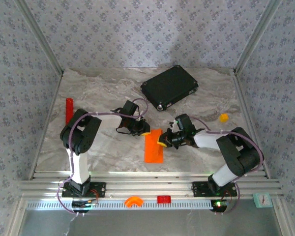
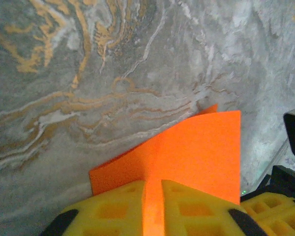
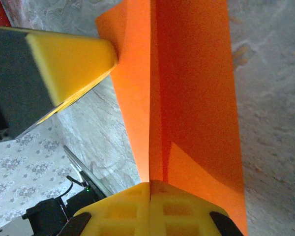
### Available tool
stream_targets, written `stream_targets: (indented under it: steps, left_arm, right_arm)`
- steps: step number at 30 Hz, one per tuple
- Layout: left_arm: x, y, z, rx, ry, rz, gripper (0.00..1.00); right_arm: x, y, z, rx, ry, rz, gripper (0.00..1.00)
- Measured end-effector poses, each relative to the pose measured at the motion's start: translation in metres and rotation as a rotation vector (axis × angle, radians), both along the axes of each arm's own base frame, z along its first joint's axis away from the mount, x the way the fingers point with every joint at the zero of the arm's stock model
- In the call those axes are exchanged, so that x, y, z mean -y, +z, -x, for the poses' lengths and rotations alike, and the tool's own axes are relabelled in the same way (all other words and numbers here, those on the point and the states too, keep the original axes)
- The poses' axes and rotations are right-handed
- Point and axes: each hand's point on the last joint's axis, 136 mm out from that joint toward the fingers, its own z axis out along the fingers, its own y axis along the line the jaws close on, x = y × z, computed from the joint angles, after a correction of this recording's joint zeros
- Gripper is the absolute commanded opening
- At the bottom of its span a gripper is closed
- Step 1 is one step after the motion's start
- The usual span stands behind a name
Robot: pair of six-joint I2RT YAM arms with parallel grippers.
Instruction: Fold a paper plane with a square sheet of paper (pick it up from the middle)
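The square sheet of paper (image 1: pixel 154 150) is bright orange and lies folded lengthwise into a narrow strip near the table's front centre, a long rectangle rather than a pointed paper plane. My left gripper (image 1: pixel 145 131) is at its far left corner. In the left wrist view the paper (image 2: pixel 196 152) rises as a ridge into the thin slit of that gripper (image 2: pixel 153 184), which is slightly open. My right gripper (image 1: pixel 162 142) meets the strip's right edge. In the right wrist view it (image 3: pixel 150 186) is shut tight on the fold of the paper (image 3: pixel 196 98). The left gripper's finger (image 3: pixel 73 54) touches the far corner.
A black flat case (image 1: pixel 169 87) lies at the back centre-right. A red cylinder (image 1: pixel 69 110) stands at the left edge and a small orange-yellow lump (image 1: pixel 224 117) sits at the right. Small orange (image 1: pixel 133 201) and red (image 1: pixel 163 199) pieces rest on the front rail.
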Motion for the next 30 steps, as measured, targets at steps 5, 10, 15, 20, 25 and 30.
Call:
stream_targets:
  steps: [5, 10, 15, 20, 25, 30]
  left_arm:
    - [-0.005, 0.039, -0.008, 0.117, 0.029, 0.007, 0.43]
    - [-0.014, 0.077, -0.008, 0.253, 0.049, 0.036, 0.48]
    - [-0.025, 0.087, 0.008, 0.345, 0.031, 0.046, 0.55]
    - [-0.019, 0.095, 0.047, 0.482, -0.072, 0.036, 0.56]
    - [-0.01, 0.088, 0.076, 0.589, -0.188, -0.003, 0.56]
    - [0.004, 0.073, 0.112, 0.718, -0.368, -0.106, 0.6]
  right_arm:
    - [0.0, 0.005, -0.013, 0.016, -0.019, -0.008, 0.03]
    - [0.0, 0.01, -0.028, 0.036, -0.041, -0.016, 0.04]
    - [0.0, 0.009, -0.032, 0.035, -0.044, -0.016, 0.08]
    - [-0.001, 0.01, -0.033, 0.04, -0.041, -0.017, 0.07]
    - [-0.001, 0.009, -0.031, 0.037, -0.037, -0.013, 0.06]
    - [-0.001, 0.009, -0.031, 0.036, -0.035, -0.013, 0.04]
